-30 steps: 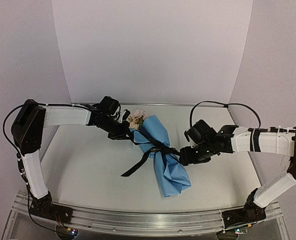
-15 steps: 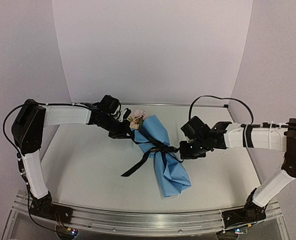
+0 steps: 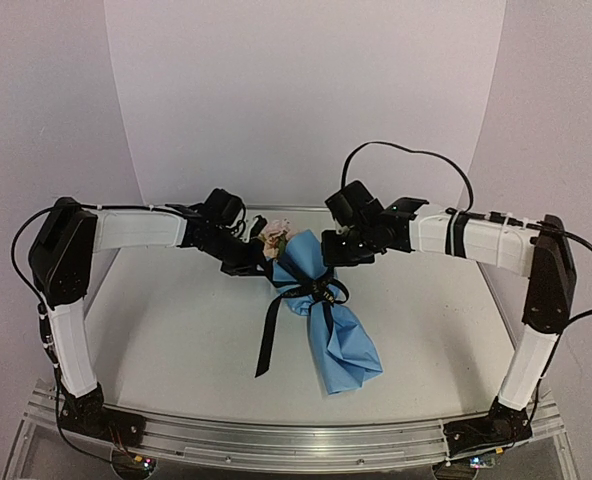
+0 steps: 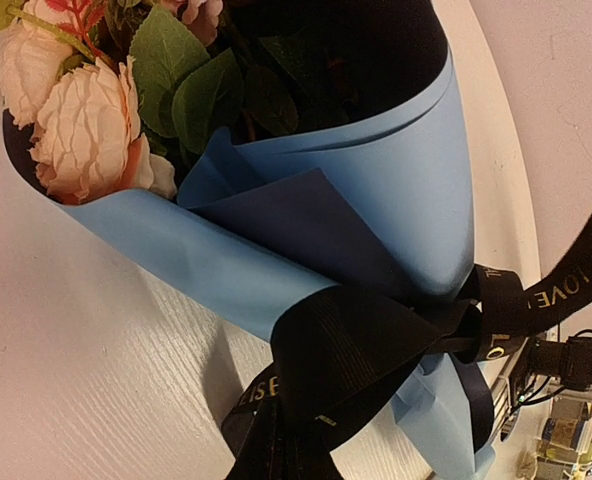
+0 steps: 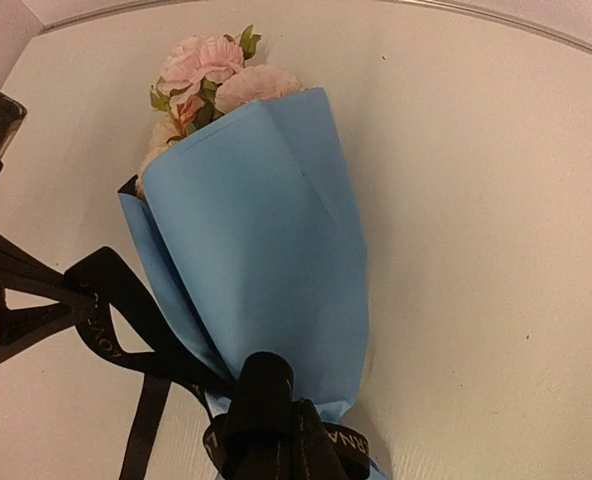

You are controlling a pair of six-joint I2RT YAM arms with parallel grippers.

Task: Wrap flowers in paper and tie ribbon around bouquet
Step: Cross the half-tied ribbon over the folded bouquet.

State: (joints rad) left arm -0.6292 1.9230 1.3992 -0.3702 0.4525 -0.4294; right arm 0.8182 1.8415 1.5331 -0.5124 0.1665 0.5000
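Bouquet (image 3: 306, 265) lying at the centre of the tabletop (image 3: 176, 330), with the flowers (image 3: 276, 235) at its upper-left end and the blue paper (image 3: 348, 345) tapering to the lower right. The black ribbon (image 3: 268, 335) is knotted round the waist, one tail trailing downward. The left end effector (image 3: 248, 265), beside the flowers, is clenched on one ribbon strand. The right end effector (image 3: 334, 252), just above the knot, is clenched on another.

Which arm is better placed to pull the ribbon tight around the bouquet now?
Left, probably. The left claw is shut on a ribbon strand running straight to the band on the bouquet. The right claw is shut by the bouquet's wide end, with a strand seen in it.
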